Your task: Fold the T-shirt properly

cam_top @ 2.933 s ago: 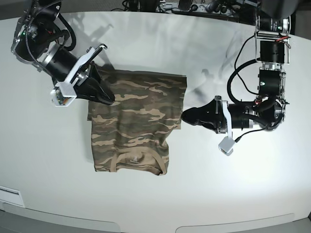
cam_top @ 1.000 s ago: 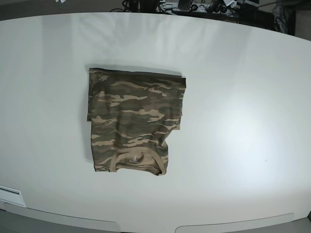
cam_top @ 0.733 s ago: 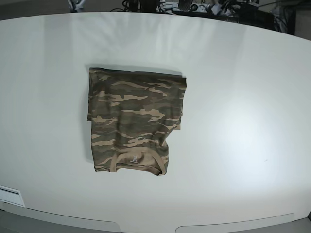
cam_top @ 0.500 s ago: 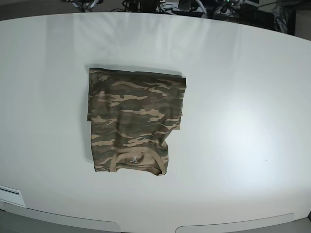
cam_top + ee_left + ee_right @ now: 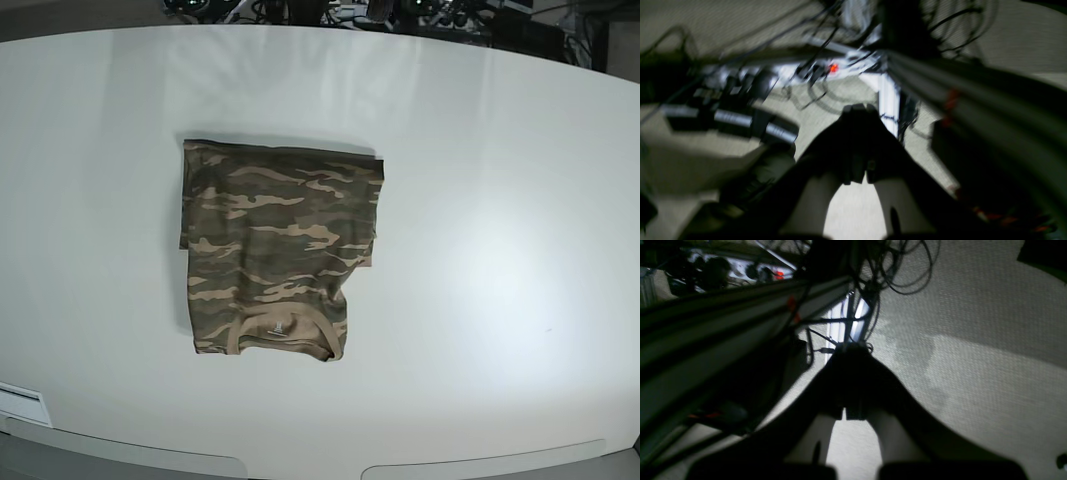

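Note:
The camouflage T-shirt (image 5: 275, 245) lies folded into a rough rectangle on the white table (image 5: 480, 250), left of centre in the base view, its tan collar at the near edge. Only parts of both arms show at the top edge of the base view. My left gripper (image 5: 858, 111) is shut with nothing in it and points off the table at cables and floor. My right gripper (image 5: 850, 348) is shut too, empty, aimed at carpet and a table leg. The T-shirt appears in neither wrist view.
Cables and power strips (image 5: 750, 83) lie on the carpeted floor behind the table. A dark table frame (image 5: 723, 323) runs through the right wrist view. A white label (image 5: 20, 403) sits at the table's near left edge.
Both arms, at the T-shirt's sides earlier, have withdrawn to the top edge of the base view. The folded T-shirt has not moved over the last second.

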Robot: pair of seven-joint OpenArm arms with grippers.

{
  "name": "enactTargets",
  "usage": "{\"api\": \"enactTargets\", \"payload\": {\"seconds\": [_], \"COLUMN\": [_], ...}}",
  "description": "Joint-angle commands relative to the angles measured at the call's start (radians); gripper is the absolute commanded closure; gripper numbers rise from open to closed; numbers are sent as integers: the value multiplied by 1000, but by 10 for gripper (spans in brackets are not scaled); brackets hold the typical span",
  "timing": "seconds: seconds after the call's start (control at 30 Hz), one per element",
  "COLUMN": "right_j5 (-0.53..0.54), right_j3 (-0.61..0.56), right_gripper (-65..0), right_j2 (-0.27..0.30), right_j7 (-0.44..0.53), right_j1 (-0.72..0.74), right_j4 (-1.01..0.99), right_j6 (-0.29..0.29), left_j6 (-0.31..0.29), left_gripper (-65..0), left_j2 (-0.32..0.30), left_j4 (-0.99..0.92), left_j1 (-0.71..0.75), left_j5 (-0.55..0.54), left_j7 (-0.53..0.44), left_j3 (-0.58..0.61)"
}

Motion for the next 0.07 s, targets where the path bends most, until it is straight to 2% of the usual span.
{"api": "enactTargets", "payload": {"seconds": [0.0, 0.03], "right_j5": [2, 2], "right_j3": [0, 0], "right_gripper": [0, 0], "right_j2": [4, 2], "right_j7": [11, 11], "right_j1": [-4, -3], "right_j4": [6, 6], "right_j6": [4, 3], "left_j6": [1, 1], "left_gripper": [0, 0], "left_j2": [-6, -6], "left_j4": [-4, -4], "left_j1": [6, 7], "left_j5": [-9, -17], "left_j7": [-14, -17], "left_j3": [8, 8]}}
